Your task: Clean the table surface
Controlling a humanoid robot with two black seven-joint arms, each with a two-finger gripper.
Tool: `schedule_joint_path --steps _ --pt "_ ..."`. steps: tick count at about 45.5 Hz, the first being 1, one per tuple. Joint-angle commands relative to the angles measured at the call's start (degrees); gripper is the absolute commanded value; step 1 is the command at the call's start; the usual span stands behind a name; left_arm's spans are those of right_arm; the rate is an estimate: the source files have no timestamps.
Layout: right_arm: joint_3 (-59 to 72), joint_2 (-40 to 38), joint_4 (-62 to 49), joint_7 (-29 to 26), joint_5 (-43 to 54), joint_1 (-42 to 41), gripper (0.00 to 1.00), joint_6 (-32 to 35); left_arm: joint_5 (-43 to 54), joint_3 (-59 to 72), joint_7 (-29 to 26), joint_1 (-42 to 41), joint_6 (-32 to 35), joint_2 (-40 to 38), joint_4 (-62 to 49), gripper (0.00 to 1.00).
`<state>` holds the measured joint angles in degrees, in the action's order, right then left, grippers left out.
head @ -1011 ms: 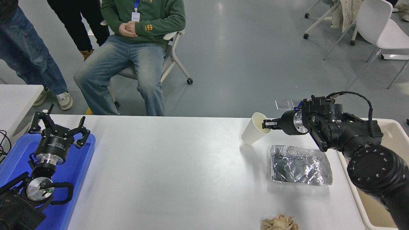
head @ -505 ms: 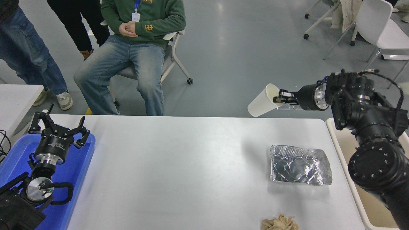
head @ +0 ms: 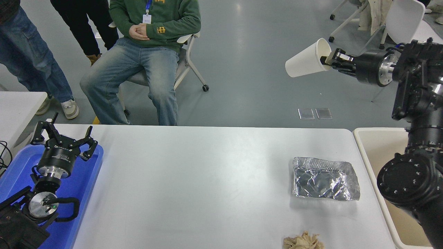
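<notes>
Bystanders and clutter around the work area

A seated person (head: 148, 52) in a green top waits beyond; crumpled foil tray (head: 324, 178), tan paper wad (head: 303, 241), blue tray (head: 81, 193), cream bin (head: 372, 152).

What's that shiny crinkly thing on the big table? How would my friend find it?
Look at the big white table, then go to its right end, near the cream bin. The shiny thing is a crumpled silver foil tray lying flat there. The only other thing nearby is a tan wad of paper at the front edge, dull and small.
</notes>
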<state>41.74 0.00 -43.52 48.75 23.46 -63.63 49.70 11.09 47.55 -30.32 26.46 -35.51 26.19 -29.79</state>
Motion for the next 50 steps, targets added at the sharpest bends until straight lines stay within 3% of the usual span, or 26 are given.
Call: schedule_joint_path --steps 1,10,15,36,50 --pt "0.3 0.0 -1.6 0.4 -0.5 0.2 0.0 0.3 0.0 0.0 0.0 0.0 0.0 0.0 0.0 1.0" --pt "3.2 0.0 -1.7 0.4 -0.9 0.4 0.0 0.3 0.0 0.0 0.0 0.0 0.0 0.0 0.0 1.0" --pt "9.3 0.0 -1.5 0.2 -6.0 2.8 0.0 0.3 0.0 0.0 0.0 0.0 0.0 0.0 0.0 1.0" --pt "8.7 0.0 -6.2 -0.7 -7.1 2.3 0.0 0.3 0.0 0.0 0.0 0.0 0.1 0.0 0.0 1.0" --pt "2.2 0.0 2.0 -3.7 -6.8 -0.7 0.0 0.3 0.1 0.0 0.0 0.0 0.0 0.0 0.0 1.0"
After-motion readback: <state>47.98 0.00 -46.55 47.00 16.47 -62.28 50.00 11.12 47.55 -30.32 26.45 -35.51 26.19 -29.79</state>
